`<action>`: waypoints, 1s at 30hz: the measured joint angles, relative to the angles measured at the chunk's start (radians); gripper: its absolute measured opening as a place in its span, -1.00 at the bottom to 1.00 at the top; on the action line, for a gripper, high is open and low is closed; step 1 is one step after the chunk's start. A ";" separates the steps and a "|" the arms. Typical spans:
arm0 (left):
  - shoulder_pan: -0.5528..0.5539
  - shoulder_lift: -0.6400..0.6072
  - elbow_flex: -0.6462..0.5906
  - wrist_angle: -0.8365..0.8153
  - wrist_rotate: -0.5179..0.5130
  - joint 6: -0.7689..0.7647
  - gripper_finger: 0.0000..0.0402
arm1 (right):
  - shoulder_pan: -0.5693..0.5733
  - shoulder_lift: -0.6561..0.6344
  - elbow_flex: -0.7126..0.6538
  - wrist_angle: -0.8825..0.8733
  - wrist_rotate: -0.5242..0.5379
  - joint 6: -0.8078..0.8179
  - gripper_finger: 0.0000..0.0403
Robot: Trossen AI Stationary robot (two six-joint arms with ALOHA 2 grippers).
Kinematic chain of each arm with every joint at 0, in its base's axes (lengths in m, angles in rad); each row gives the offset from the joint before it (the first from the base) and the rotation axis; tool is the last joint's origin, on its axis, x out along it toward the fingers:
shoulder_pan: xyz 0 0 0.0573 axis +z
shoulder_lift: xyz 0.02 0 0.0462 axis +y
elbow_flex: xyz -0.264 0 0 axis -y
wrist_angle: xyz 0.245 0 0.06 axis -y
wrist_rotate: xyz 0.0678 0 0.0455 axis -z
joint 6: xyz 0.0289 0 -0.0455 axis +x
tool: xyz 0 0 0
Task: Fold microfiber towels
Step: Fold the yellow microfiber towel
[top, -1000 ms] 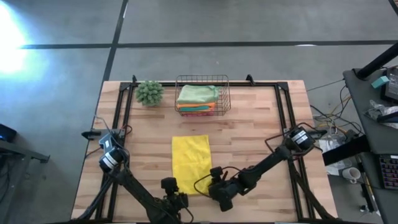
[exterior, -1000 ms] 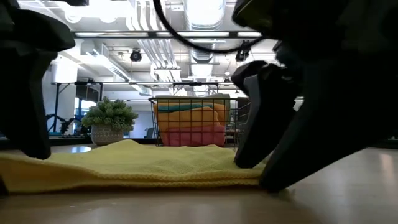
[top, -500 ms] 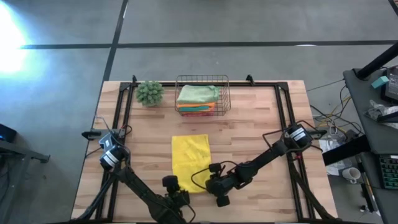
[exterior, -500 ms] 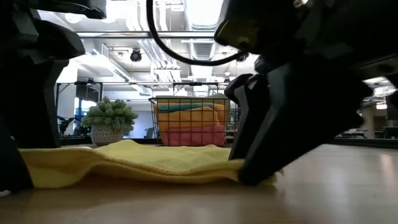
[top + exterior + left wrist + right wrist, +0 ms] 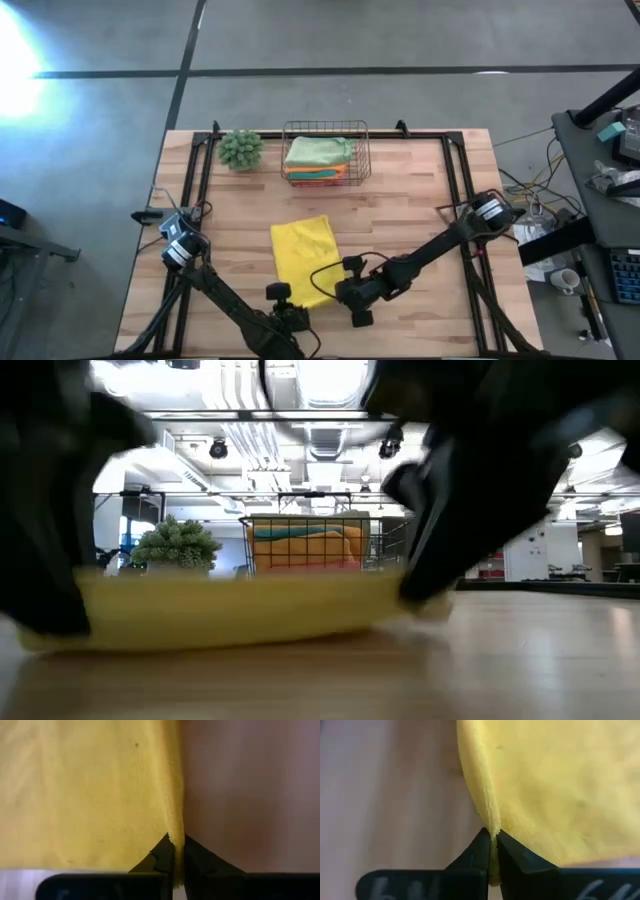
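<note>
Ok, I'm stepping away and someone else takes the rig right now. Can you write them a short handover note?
Left gripper: jaws shut on the near left corner of the yellow towel.
Right gripper: jaws shut on the towel's near right corner.
The yellow towel lies mid-table, its near edge lifted off the wood in the low view.
The other towels are piled in the wire basket at the far edge, beside the small green plant.
Done: both near corners gripped.
Left: carry the near edge over to the far edge, press the fold, then probably fold again. Whether the basket's towels are already folded is unclear.
</note>
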 joint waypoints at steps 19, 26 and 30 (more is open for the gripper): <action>-0.006 -0.072 0.216 -0.003 0.127 -0.209 -0.99 | 0.180 -0.060 0.266 -0.332 0.104 0.365 -0.96; 0.051 -0.074 0.189 -0.184 0.070 -0.213 -0.99 | 0.100 -0.033 0.229 -0.354 0.199 0.388 -0.96; 0.097 -0.075 0.151 -0.189 0.066 -0.212 -1.00 | 0.033 0.004 0.217 -0.354 0.233 0.377 -0.96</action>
